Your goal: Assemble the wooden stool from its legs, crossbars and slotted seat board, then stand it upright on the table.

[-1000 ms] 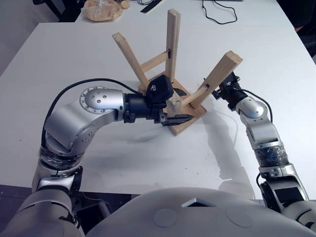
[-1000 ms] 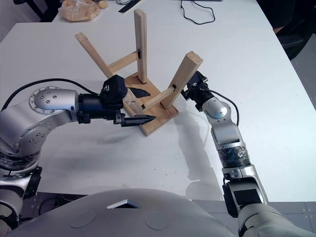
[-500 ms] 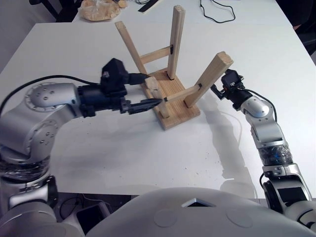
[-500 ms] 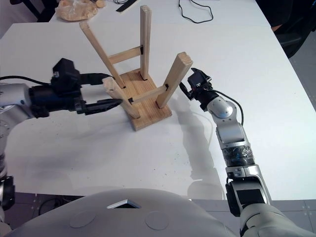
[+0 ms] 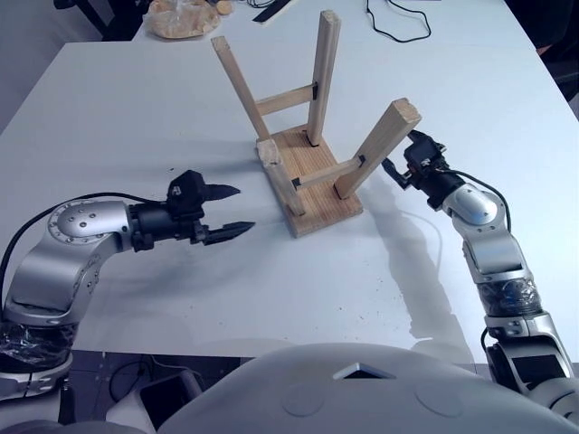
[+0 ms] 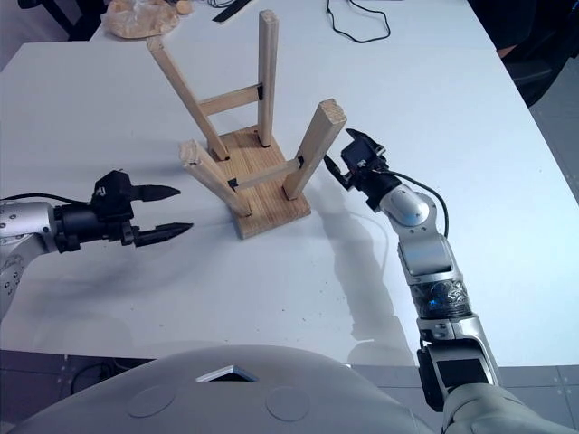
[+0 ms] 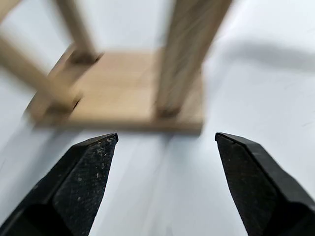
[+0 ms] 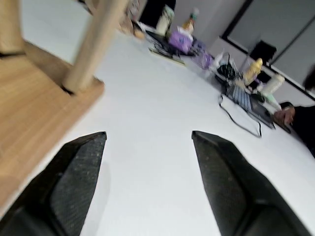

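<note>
The wooden stool [image 5: 312,185] rests upside down, its seat board [image 6: 262,203] flat on the white table [image 5: 298,271] and its legs pointing up, joined by crossbars [image 5: 285,98]. My left gripper [image 5: 240,210] hovers open to the left of the seat board, a short gap away, with nothing between its fingers [image 7: 83,182]. My right gripper [image 5: 407,165] is open beside the right leg [image 5: 380,149], near its upper end. In the right wrist view the seat board [image 8: 29,83] and a leg [image 8: 96,44] lie off to one side of the open gripper [image 8: 147,135].
A plastic bag of food [image 5: 185,18] lies at the table's back left and a black cable [image 5: 398,27] at the back. Bottles and a laptop [image 8: 241,96] sit on a farther surface. Bare tabletop stretches in front of the stool.
The stool turned a little on the table, still resting flat on its seat board. My left gripper drew back from it to the left and toward the front edge. The right gripper stayed by the right leg.
</note>
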Action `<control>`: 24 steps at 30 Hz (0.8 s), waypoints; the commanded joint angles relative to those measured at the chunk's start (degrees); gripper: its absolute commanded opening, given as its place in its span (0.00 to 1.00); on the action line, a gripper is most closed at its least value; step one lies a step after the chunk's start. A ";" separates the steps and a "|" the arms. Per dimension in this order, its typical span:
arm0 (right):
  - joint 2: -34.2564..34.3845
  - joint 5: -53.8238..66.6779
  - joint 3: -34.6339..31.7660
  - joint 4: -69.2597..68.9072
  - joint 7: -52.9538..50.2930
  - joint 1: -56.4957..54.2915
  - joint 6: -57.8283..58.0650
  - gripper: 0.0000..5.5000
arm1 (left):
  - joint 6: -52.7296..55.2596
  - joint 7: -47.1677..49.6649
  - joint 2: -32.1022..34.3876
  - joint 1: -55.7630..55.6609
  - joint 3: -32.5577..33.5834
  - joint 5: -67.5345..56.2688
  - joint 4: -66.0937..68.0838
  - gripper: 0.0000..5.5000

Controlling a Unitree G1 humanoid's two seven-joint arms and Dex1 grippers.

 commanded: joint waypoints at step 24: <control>-4.84 -4.44 0.38 -22.31 0.38 14.34 18.53 0.58 | -1.06 25.37 -11.61 13.94 -0.38 9.33 -10.59 0.67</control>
